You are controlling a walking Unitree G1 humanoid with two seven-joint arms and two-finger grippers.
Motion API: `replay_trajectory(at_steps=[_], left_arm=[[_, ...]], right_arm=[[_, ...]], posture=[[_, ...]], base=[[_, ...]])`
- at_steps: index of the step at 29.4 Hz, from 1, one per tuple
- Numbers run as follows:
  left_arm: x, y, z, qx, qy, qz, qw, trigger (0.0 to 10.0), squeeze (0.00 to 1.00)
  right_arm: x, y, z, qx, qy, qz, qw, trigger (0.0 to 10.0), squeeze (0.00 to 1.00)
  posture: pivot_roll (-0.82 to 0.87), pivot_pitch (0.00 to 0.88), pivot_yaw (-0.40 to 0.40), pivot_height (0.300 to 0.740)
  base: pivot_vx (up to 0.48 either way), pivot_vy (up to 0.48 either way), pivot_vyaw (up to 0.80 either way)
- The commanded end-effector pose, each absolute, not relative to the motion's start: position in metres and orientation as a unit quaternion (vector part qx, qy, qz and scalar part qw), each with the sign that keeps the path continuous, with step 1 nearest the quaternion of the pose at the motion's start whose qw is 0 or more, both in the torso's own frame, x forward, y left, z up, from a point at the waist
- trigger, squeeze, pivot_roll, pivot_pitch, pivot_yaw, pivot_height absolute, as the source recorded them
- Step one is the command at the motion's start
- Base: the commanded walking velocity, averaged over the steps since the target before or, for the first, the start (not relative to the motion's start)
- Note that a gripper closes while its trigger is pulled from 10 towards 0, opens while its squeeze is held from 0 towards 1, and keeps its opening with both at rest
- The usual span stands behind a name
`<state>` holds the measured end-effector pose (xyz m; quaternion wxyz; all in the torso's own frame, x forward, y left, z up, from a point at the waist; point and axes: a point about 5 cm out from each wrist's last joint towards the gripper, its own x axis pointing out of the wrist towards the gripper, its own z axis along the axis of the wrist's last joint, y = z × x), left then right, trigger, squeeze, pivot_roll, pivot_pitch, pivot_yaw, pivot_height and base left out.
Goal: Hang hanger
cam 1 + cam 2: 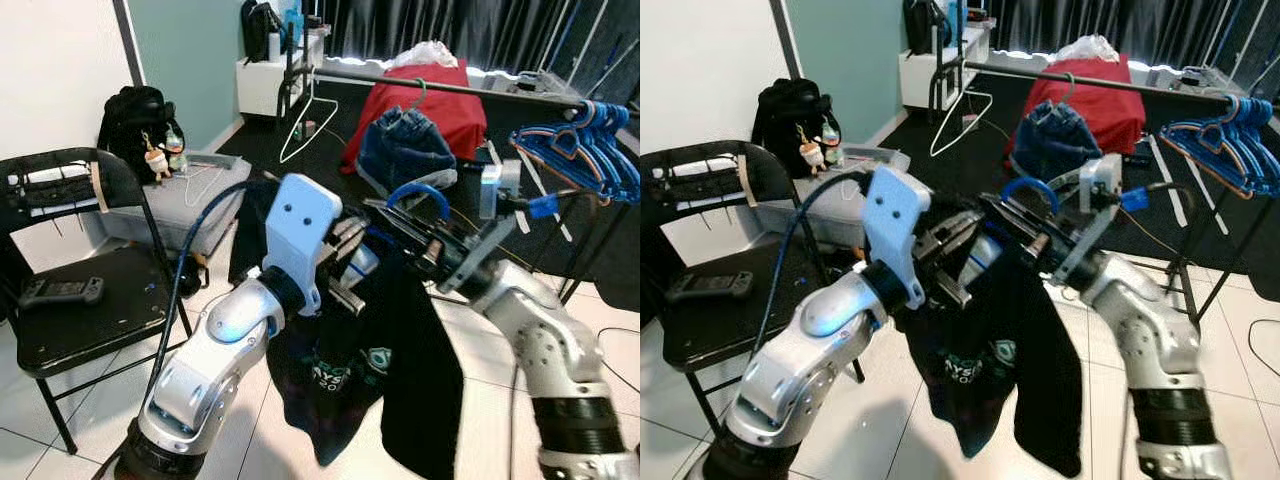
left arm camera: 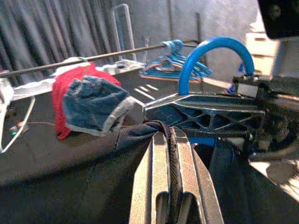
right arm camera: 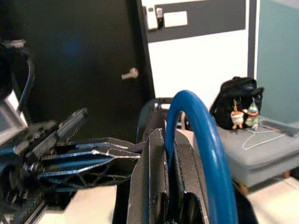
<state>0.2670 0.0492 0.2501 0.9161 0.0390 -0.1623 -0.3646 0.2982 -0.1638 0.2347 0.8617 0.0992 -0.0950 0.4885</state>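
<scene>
Both grippers hold a shirt on a blue hanger.

The left gripper (image 1: pixel 350 262) pinches the black shirt (image 1: pixel 370 370) so it stays on. The right gripper (image 1: pixel 405 235) grips the hanger (image 1: pixel 418 193), hook up, ready for the rail (image 1: pixel 470 90) behind.

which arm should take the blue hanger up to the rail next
Right, probably. The right tool is shut on the blue hanger at its hook and sits nearer the rail. The left tool only pinches the dark shirt.

Home room — clothes rail (image 1: pixel 470 90), hangers (image 1: pixel 585 150)
</scene>
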Motion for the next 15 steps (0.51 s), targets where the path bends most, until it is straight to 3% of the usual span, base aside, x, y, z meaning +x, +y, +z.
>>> replay_trajectory(at_steps=[1, 3, 7, 9, 11, 15], left_arm=[[0.272, 0.051, 0.257, 0.055, -0.181, -0.353, 0.916, 1.7, 0.0], [0.285, 0.074, 0.263, 0.074, -0.188, -0.29, 0.935, 2.0, 0.0], [0.295, 0.102, 0.27, 0.104, -0.193, -0.231, 0.948, 1.6, 0.0], [0.295, 0.102, 0.27, 0.104, -0.193, -0.231, 0.948, 1.6, 0.0], [0.297, 0.12, 0.274, 0.135, -0.197, -0.209, 0.948, 1.1, 0.0], [0.296, 0.129, 0.277, 0.158, -0.201, -0.216, 0.942, 1.3, 0.0]], right_arm=[[0.279, -0.136, 0.227, 0.073, -0.061, 0.599, 0.795, 0.0, 0.0], [0.269, -0.148, 0.225, 0.043, -0.032, 0.629, 0.776, 0.0, 0.0], [0.272, -0.166, 0.23, 0.019, -0.023, 0.618, 0.785, 0.0, 0.0], [0.272, -0.166, 0.23, 0.019, -0.023, 0.618, 0.785, 0.0, 0.0], [0.273, -0.181, 0.235, 0.0, -0.019, 0.606, 0.795, 0.0, 0.0], [0.272, -0.191, 0.239, -0.013, -0.017, 0.598, 0.801, 0.0, 0.0]], posture=[[-0.05, 0.0, -0.066, 0.736], [-0.06, 0.0, -0.067, 0.736], [-0.06, 0.0, -0.067, 0.736], [-0.06, 0.0, -0.067, 0.736], [-0.06, 0.0, -0.071, 0.736], [-0.06, 0.0, -0.07, 0.736]], base=[[0.0, 0.0, 0.0], [0.0, 0.0, 0.0], [0.0, 0.0, 0.0], [0.0, 0.0, 0.0], [0.0, 0.0, 0.0], [0.0, 0.0, 0.0]])
